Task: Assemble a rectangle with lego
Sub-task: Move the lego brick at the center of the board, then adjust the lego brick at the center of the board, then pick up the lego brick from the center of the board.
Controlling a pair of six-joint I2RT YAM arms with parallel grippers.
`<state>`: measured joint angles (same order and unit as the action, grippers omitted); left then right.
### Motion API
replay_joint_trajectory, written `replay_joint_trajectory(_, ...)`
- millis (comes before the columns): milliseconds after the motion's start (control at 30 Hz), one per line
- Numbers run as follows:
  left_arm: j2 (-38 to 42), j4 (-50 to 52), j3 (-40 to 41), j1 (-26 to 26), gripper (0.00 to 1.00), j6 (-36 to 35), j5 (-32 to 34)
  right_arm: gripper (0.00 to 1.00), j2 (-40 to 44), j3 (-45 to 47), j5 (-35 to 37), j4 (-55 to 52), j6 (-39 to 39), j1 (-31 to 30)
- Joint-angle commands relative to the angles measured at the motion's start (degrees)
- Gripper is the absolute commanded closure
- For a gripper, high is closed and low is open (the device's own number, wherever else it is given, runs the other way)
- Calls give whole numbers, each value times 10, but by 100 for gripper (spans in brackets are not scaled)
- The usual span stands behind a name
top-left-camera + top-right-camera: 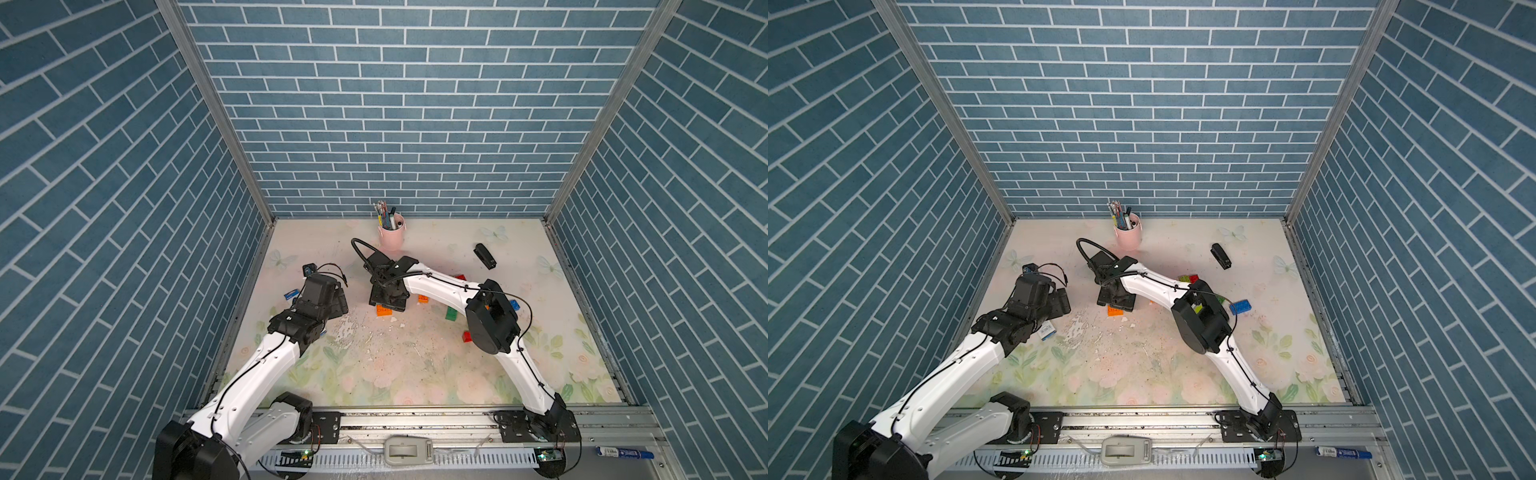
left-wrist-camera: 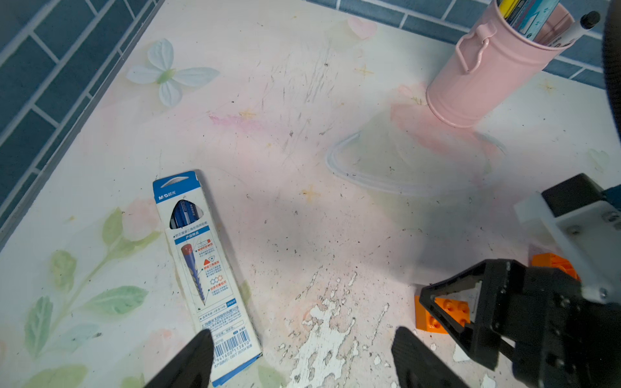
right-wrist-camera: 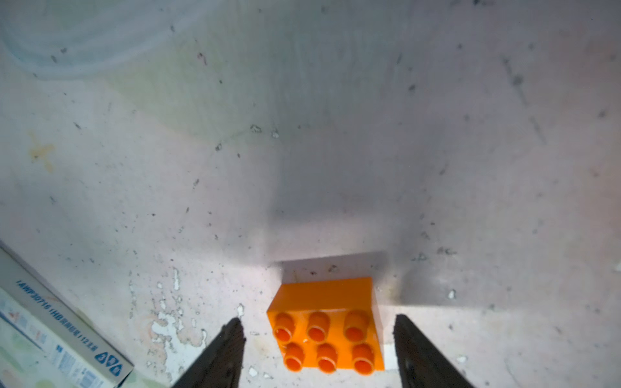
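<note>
The right gripper (image 3: 317,322) hung low over the orange brick (image 3: 326,336). Its jaws were spread wide, and the brick lay studs-up between them with a strip of bare table on either side, so it gripped nothing. In both top views that brick sat near the centre of the frame, mostly hidden under the gripper.

The left gripper (image 2: 302,336), at centre left in the top views, stood open as well, with only table between its fingers. A blue and white pencil box (image 2: 205,268) lay just beside one finger.

More lego lay right of centre, well apart from the orange one: a green brick (image 1: 451,313), a red brick (image 1: 468,336) and a blue brick (image 1: 1241,306).

The table (image 1: 415,374) had a pale floral print, scuffed and dirty, with the coating flaked off near the middle. A pink cup (image 1: 391,232) of pens stood at its far edge, and a black stapler (image 1: 484,255) lay toward the upper right. Blue brick-patterned walls (image 1: 415,104) closed in three sides.
</note>
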<state>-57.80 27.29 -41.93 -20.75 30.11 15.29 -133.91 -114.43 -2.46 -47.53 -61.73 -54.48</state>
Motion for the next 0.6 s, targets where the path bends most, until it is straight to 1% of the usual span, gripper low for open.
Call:
replay_joint_trajectory(0, -11, 23, -22, 3, 14, 10, -1, 23, 88, 42, 15, -8, -12, 7)
replay_joint_trajectory(67, -18, 24, -27, 3, 14, 9, -2, 24, 163, 99, 42, -13, 0, 17)
replay_joint_trajectory(167, -39, 14, -32, 3, 14, 7, -19, 28, 296, 243, 106, -47, 8, 41)
replay_joint_trajectory(233, -64, -8, -31, -11, 9, 8, -42, 30, 381, 357, 137, -78, 0, 65)
replay_joint_trajectory(267, -83, -17, -35, -32, 7, 7, -37, 31, 429, 412, 143, -98, -7, 83)
replay_joint_trajectory(300, -106, -19, -43, -64, 5, 2, -20, 33, 473, 464, 146, -114, -13, 103)
replay_joint_trajectory(367, -161, -11, -69, -115, 3, -3, 8, 35, 551, 530, 160, -141, -11, 133)
replay_joint_trajectory(400, -192, -3, -83, -133, 2, -1, 18, 36, 582, 552, 162, -156, -2, 149)
replay_joint_trajectory(467, -239, 6, -98, -152, 1, 11, 23, 36, 614, 586, 147, -168, 14, 181)
replay_joint_trajectory(567, -283, 15, -111, -156, 1, 23, 20, 36, 638, 634, 128, -140, 19, 201)
